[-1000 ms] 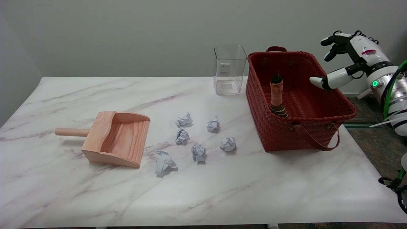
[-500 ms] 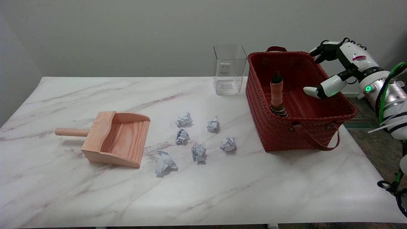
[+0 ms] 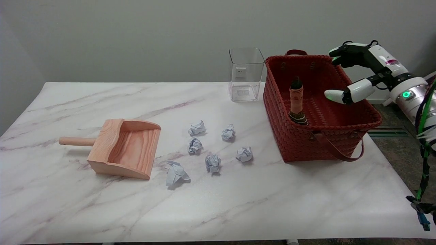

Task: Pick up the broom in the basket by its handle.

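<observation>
1. The broom (image 3: 296, 100) is seen standing handle-up inside the red basket (image 3: 340, 136), near its left wall.
2. The right hand (image 3: 357, 73) is held over the basket's right rim, fingers spread and grasping nothing, well apart from the broom.
3. A clear glass container (image 3: 246, 75) is placed just beside the basket's left side.
4. Crumpled paper balls (image 3: 213, 162) and a wooden dustpan (image 3: 124, 148) are scattered further left on the table (image 3: 238, 204).

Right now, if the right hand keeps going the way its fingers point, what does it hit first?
Probably the upright orange-wrapped broom handle in the red woven basket: the right hand is open and pointing left at it. Depth unclear; it could pass behind.
</observation>
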Motion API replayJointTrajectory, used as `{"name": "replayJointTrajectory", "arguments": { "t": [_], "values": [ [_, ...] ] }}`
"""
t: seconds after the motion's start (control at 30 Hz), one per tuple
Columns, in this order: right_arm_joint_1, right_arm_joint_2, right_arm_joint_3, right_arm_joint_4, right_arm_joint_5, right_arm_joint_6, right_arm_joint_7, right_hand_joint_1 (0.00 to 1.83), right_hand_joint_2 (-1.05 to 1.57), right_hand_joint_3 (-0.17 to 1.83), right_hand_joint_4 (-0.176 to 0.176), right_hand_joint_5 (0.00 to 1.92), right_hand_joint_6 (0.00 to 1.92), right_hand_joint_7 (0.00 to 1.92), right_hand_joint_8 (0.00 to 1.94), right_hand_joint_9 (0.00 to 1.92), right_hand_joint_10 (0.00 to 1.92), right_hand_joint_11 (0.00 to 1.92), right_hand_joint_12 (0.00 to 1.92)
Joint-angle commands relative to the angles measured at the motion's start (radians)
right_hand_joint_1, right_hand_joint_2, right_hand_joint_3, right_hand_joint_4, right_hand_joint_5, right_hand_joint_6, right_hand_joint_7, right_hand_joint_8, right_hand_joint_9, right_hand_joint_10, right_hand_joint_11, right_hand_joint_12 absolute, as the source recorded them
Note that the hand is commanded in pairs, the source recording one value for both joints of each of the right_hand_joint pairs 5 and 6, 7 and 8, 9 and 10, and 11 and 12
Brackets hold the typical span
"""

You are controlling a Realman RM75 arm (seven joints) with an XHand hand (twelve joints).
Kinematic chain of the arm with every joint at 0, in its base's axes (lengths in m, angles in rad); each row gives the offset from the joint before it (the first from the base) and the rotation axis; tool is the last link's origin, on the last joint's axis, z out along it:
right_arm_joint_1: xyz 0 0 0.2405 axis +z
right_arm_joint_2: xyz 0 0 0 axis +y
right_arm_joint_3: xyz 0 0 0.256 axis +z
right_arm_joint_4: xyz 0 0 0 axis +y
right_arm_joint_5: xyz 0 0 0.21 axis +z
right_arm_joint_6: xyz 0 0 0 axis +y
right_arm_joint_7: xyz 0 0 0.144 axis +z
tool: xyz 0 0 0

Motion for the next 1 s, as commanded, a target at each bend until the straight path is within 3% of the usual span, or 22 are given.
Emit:
{"name": "replayJointTrajectory", "arguments": {
  "t": [0.03, 1.0],
  "values": [
    [-0.067, -0.042, 0.113, -0.026, 0.368, 0.240, 0.000, 1.17, -0.01, 1.00, 0.000, 0.50, 0.50, 0.64, 0.64, 0.50, 0.50, 0.54, 0.54],
    [-0.050, -0.033, 0.039, -0.029, 0.410, 0.293, -0.002, 1.18, -0.01, 1.05, 0.000, 0.50, 0.50, 0.60, 0.60, 0.50, 0.50, 0.56, 0.56]
  ]
}}
